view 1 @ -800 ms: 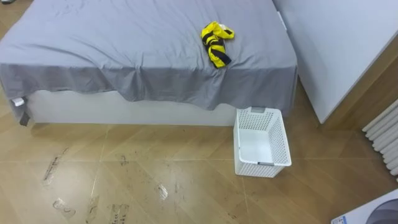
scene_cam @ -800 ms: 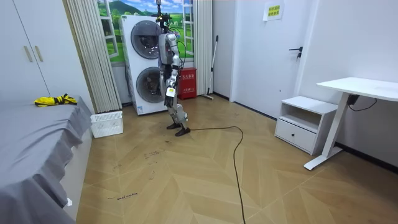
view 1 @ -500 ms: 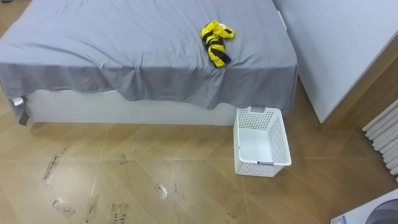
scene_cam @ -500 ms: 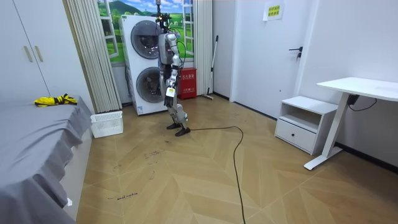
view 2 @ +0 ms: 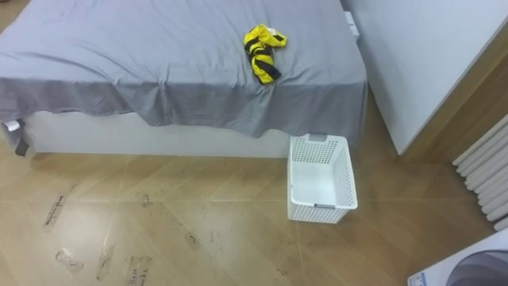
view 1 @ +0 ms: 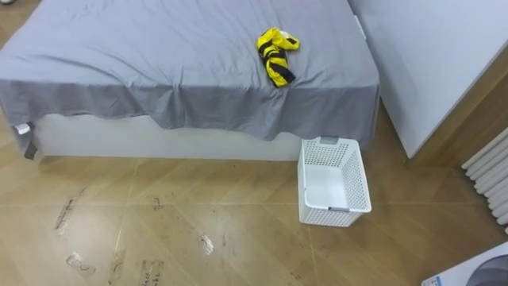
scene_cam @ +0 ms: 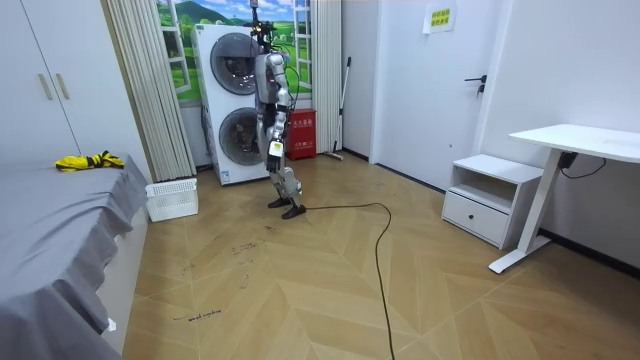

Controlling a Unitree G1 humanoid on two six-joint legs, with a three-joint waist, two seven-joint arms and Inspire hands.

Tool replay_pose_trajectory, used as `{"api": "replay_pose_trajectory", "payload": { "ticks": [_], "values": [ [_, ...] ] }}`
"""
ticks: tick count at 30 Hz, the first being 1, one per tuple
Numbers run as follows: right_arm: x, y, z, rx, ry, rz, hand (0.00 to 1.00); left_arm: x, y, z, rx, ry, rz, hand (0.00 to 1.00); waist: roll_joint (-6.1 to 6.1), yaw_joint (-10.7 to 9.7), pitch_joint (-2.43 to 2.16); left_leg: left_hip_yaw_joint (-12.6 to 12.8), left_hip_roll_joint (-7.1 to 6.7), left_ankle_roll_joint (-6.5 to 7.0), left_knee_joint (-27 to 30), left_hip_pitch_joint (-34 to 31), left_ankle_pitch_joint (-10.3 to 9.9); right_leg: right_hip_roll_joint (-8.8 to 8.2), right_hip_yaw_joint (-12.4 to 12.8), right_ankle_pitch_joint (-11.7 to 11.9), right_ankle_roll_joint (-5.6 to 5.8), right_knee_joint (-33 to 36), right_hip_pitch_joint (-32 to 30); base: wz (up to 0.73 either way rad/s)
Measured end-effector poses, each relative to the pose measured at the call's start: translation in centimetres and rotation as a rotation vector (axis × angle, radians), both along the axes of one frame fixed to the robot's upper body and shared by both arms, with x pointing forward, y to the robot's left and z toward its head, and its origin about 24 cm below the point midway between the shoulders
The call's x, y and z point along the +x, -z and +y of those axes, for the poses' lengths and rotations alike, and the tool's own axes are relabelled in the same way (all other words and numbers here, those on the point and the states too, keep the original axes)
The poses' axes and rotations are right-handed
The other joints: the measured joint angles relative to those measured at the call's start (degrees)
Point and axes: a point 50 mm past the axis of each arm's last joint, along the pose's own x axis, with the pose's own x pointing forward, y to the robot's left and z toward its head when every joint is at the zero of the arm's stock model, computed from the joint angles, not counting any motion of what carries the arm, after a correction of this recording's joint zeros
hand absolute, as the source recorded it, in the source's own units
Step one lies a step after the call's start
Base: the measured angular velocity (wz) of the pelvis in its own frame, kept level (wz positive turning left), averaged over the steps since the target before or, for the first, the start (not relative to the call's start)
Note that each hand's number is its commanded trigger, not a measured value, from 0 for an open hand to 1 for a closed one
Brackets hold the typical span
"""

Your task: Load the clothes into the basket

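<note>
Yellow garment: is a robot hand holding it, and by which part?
Not held. The yellow garment lies loose on the bed; the robot stands off by the washing machines.

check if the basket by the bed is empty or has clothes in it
Empty: the basket shows a bare white bottom, and the yellow and black garment lies bunched on the bed.

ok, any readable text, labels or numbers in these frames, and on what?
Nothing is legible.
Yellow-green sign high on the wall: print too small to read.
Red box beside the washing machines: markings too blurred to read.
White appliance at the eye view's lower right corner: blue label at its edge, unreadable.
Yellow-black clothes and white basket: no text seen.
</note>
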Motion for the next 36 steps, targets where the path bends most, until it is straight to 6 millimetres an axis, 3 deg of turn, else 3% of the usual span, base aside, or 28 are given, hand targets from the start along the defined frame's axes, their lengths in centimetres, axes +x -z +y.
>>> {"api": "replay_pose_trajectory", "payload": {
  "ticks": [5,8,9,11,13,14,15,16,17,18,19,20,21,22,23,24,25,26,27,28,29,30,31,32,33,34,35,36],
  "values": [
    [0.3,0.0,0.1,-0.001,-0.027,-0.003,0.0,0.1,0.0,0.2,-0.031,-0.1,-0.021,0.0,-0.56,0.0,0.13,0.2,0.31,-0.19,3.2,-1.1,-0.8,0.12,0.0,-1.0,-0.39,1.3,-0.4,0.01],
    [0.3,0.0,0.1,0.002,-0.033,-0.004,0.0,0.0,-0.1,0.7,-0.052,-0.17,-0.034,0.0,-0.81,1.0,0.12,1.3,1.99,-1.26,14.0,-5.4,-3.2,0.06,0.2,-3.1,-1.13,4.9,-1.5,-0.08],
    [0.2,0.0,0.1,0.003,-0.03,-0.002,0.0,0.0,-0.1,0.8,-0.06,-0.19,-0.039,0.0,-0.83,1.4,0.11,1.5,2.32,-1.27,16.9,-6.6,-3.4,0.07,0.2,-3.2,-1.3,5.2,-1.5,-0.12],
    [-0.1,0.0,-0.1,0.004,-0.016,0.0,0.0,0.0,-0.1,0.8,-0.093,-0.271,-0.06,0.0,-0.01,1.7,0.15,1.7,4.08,-1.24,28.5,-11.6,-3.3,1.23,1.0,-4.2,-2.62,6.1,-1.0,-0.07],
    [-0.1,-0.1,-0.3,-0.003,-0.017,-0.003,0.0,0.4,-0.2,0.8,-0.113,-0.31,-0.093,0.0,0.21,1.6,0.44,1.3,4.88,-0.75,35.1,-16.4,-3.0,1.9,2.0,-5.2,-3.15,7.2,-0.3,0.04],
    [0.0,-0.1,-0.6,-0.011,-0.017,-0.003,0.0,0.6,-0.3,0.6,-0.122,-0.322,-0.118,0.0,0.38,1.8,0.43,1.7,3.77,0.17,32.9,-19.1,-3.6,1.57,2.3,-6.0,-3.26,7.9,-0.3,0.0],
    [-0.1,-0.1,-0.8,-0.014,-0.014,-0.001,0.0,0.7,-0.3,0.6,-0.127,-0.33,-0.129,0.0,0.32,1.8,0.45,1.7,2.88,0.12,30.7,-20.5,-3.4,1.13,2.3,-6.5,-3.07,8.2,-0.4,-0.13],
    [-0.1,-0.1,-1.0,-0.022,-0.012,0.002,0.0,0.7,-0.3,0.4,-0.131,-0.323,-0.132,0.0,0.07,2.4,0.44,1.9,0.99,-0.49,24.4,-23.3,-2.2,0.22,3.0,-7.4,-2.63,8.9,-0.5,-0.29],
    [-0.1,-0.2,-1.2,-0.03,-0.012,0.006,0.0,0.6,-0.3,0.2,-0.134,-0.314,-0.131,0.0,0.07,3.2,0.37,1.7,-0.23,-0.96,16.6,-25.6,0.9,-0.29,3.4,-8.4,-1.75,9.1,-0.2,-0.46],
    [-0.1,-0.2,-1.3,-0.03,-0.017,0.011,0.0,0.3,-0.2,0.1,-0.138,-0.321,-0.123,0.0,0.37,3.4,0.38,1.5,-0.5,-0.85,10.4,-27.5,5.3,-0.95,3.4,-9.1,-1.53,9.1,0.2,-0.45],
    [-0.2,-0.2,-1.3,-0.03,-0.024,0.013,0.0,0.0,-0.2,0.1,-0.14,-0.332,-0.119,0.0,0.29,3.4,0.33,1.3,-0.53,-0.9,7.8,-28.0,7.1,-1.25,3.5,-9.6,-1.36,9.0,0.5,-0.36],
    [-0.4,-0.2,-1.3,-0.031,-0.034,0.023,0.0,-0.3,-0.2,0.1,-0.142,-0.349,-0.116,0.0,0.13,3.2,0.33,1.1,-0.37,-0.94,3.6,-28.5,10.1,-1.7,4.0,-10.6,-1.19,8.9,1.3,-0.23],
    [-0.6,-0.2,-1.3,-0.032,-0.034,0.026,0.0,-0.4,-0.1,0.1,-0.143,-0.354,-0.115,0.0,0.06,3.2,0.36,1.2,-0.29,-0.8,2.3,-28.6,11.7,-2.04,4.4,-11.3,-0.87,8.9,1.8,-0.28],
    [-0.7,-0.2,-1.5,-0.035,-0.035,0.028,0.0,-0.5,-0.1,0.0,-0.145,-0.36,-0.119,0.0,0.03,3.3,0.35,1.3,-0.28,-0.16,1.8,-29.3,15.1,-3.01,5.3,-12.7,0.1,8.9,2.4,-0.29],
    [-0.6,-0.3,-1.7,-0.043,-0.048,0.019,0.0,-0.5,-0.2,0.0,-0.151,-0.357,-0.128,0.0,0.57,3.3,-0.13,2.2,-0.87,1.04,3.9,-30.2,17.9,-4.12,6.2,-14.0,1.52,8.7,2.8,-0.26],
    [-0.5,-0.3,-1.8,-0.046,-0.048,0.016,0.0,-0.5,-0.2,0.0,-0.155,-0.353,-0.133,0.0,-0.25,3.2,-0.22,2.5,-1.62,2.2,5.1,-30.6,18.6,-5.03,6.2,-14.2,2.65,8.3,3.2,-0.22],
    [-0.6,-0.3,-1.7,-0.045,-0.042,0.018,0.0,-0.3,-0.2,0.2,-0.156,-0.349,-0.141,0.0,-1.47,3.1,-0.21,3.5,-3.66,4.6,7.9,-31.0,17.9,-7.14,6.2,-14.9,3.89,7.1,4.7,-0.06],
    [-0.9,-0.3,-1.6,-0.042,-0.032,0.018,0.0,-0.3,-0.3,0.3,-0.155,-0.345,-0.147,0.0,-2.49,3.0,-0.17,4.5,-5.86,5.45,11.0,-31.2,15.0,-9.44,6.0,-15.0,4.76,6.2,6.6,0.0],
    [-1.0,-0.3,-1.7,-0.045,-0.022,0.013,0.0,0.1,-0.3,0.3,-0.156,-0.34,-0.155,0.0,-2.67,2.9,-0.08,4.8,-6.5,5.89,12.5,-31.3,13.4,-10.31,5.9,-14.8,5.05,7.1,7.0,0.12],
    [-0.8,-0.4,-1.9,-0.052,-0.01,-0.003,0.0,0.7,-0.4,0.1,-0.163,-0.321,-0.17,0.0,-2.39,3.0,-0.15,5.0,-7.13,6.89,15.0,-31.2,10.3,-11.31,5.6,-14.4,5.8,11.4,6.4,0.1],
    [-0.8,-0.3,-1.8,-0.051,-0.008,-0.007,0.0,0.8,-0.4,0.1,-0.166,-0.311,-0.178,0.0,-2.3,3.0,-0.2,5.1,-7.84,7.33,16.4,-29.8,7.7,-12.37,5.7,-13.1,6.89,19.1,4.6,0.09],
    [-0.7,-0.3,-1.7,-0.047,-0.008,-0.011,0.0,0.8,-0.4,0.0,-0.166,-0.303,-0.179,0.0,-2.43,3.0,-0.16,5.2,-8.38,7.73,16.4,-28.5,6.7,-12.98,5.7,-11.7,7.45,23.6,3.5,0.1],
    [-0.5,-0.3,-1.6,-0.047,-0.008,-0.019,0.0,1.0,-0.4,-0.1,-0.167,-0.278,-0.175,0.0,-3.04,3.1,0.17,5.0,-9.22,8.31,15.8,-25.5,5.3,-13.89,6.1,-6.5,7.47,32.5,0.7,0.0],
    [0.0,-0.4,-1.7,-0.05,-0.003,-0.038,0.0,1.1,-0.4,-0.3,-0.165,-0.242,-0.169,0.0,-1.82,3.6,-0.13,4.6,-9.3,8.67,14.9,-22.4,3.6,-14.09,6.2,2.1,6.82,40.7,-2.5,-0.05],
    [0.2,-0.5,-1.7,-0.051,-0.001,-0.051,0.0,1.1,-0.4,-0.4,-0.163,-0.228,-0.167,0.0,-1.65,3.9,-0.04,4.1,-9.33,8.95,14.1,-20.8,2.9,-14.16,6.2,5.3,6.25,43.9,-4.1,-0.11],
    [1.0,-0.6,-1.6,-0.049,-0.004,-0.086,0.0,1.3,-0.4,-0.4,-0.158,-0.204,-0.168,0.0,-1.37,4.1,0.13,3.1,-9.3,8.99,12.1,-17.7,2.3,-13.75,5.2,4.2,5.74,48.9,-7.8,0.12],
    [2.0,-0.8,-1.6,-0.05,-0.008,-0.13,0.0,1.7,-0.4,-0.5,-0.153,-0.171,-0.171,0.0,-0.74,3.7,0.46,1.5,-9.14,9.12,10.5,-15.3,1.9,-12.71,2.9,0.8,4.71,51.2,-12.1,0.28],
    [2.5,-0.9,-1.6,-0.049,-0.011,-0.151,0.0,1.8,-0.5,-0.5,-0.151,-0.158,-0.174,0.0,-0.74,3.3,0.46,1.0,-8.95,9.14,9.9,-14.4,1.9,-12.13,1.7,-1.0,4.08,51.2,-14.2,0.55]
  ]
}}
